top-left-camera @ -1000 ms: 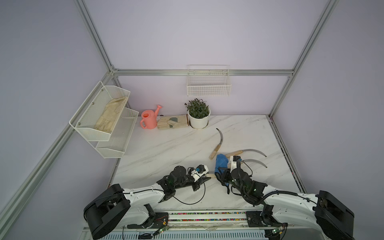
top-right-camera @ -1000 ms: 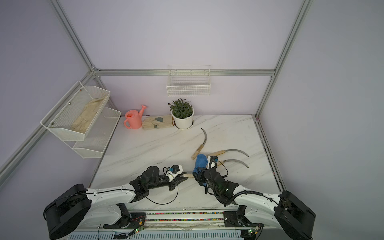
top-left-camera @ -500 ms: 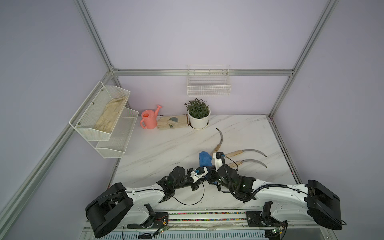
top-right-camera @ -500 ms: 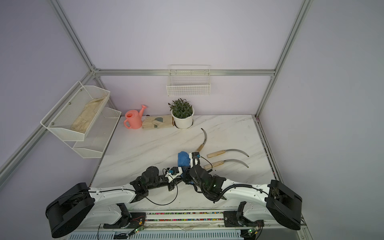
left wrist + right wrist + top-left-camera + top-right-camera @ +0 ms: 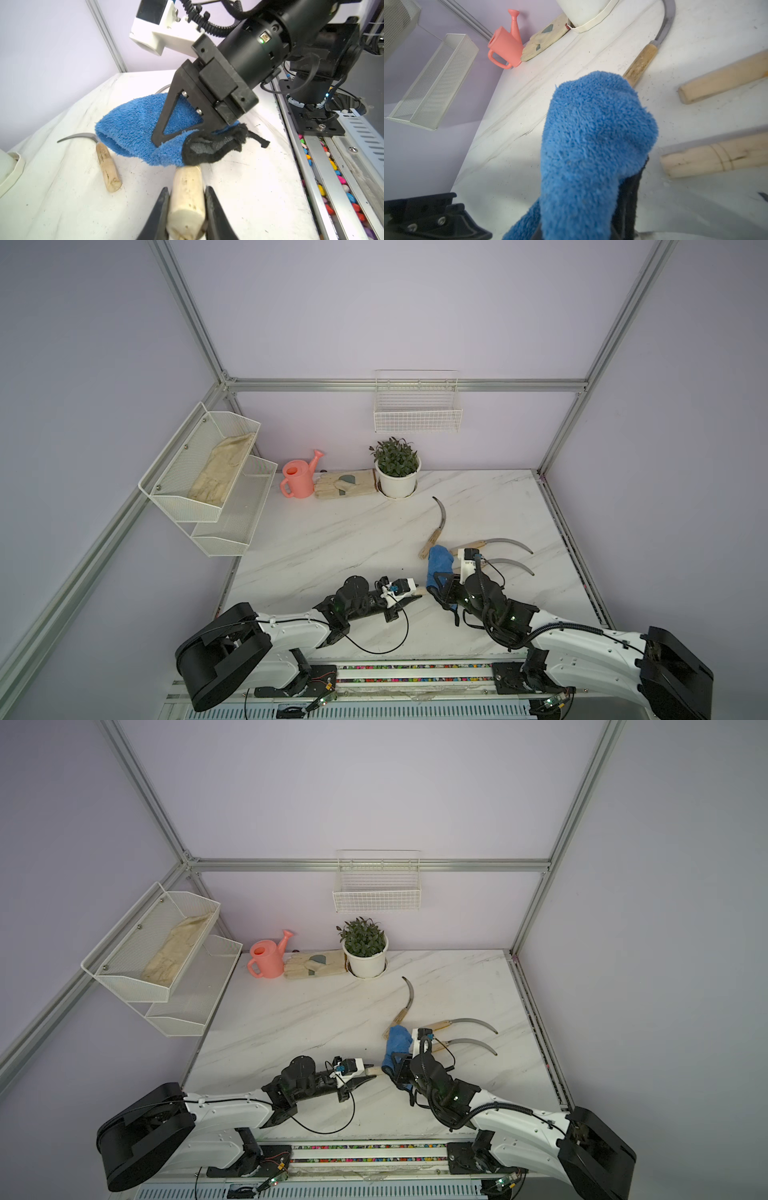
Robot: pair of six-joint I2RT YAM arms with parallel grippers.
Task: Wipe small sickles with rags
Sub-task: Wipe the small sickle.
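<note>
1. Left gripper (image 5: 187, 188): the jaws are closed on the butt end of one sickle's handle (image 5: 187, 199), holding it low over the table (image 5: 332, 539).
2. Sickle blade: hidden under the rag (image 5: 133, 126); whether cloth and metal touch cannot be told.
3. Right gripper (image 5: 435, 578): clamped shut on the rag, which drapes over its fingers.
4. Three other sickles lie on the table: one (image 5: 436, 526) with its handle just beside the rag, and two (image 5: 498, 541) (image 5: 511, 562) further right.

Likely faults:
- The handle is held only at its end, so wiping pressure may pivot it in the jaws.
- The loose black trim (image 5: 212, 145) may snag on the blade.
- A wide stroke may knock the nearest loose sickle.
</note>
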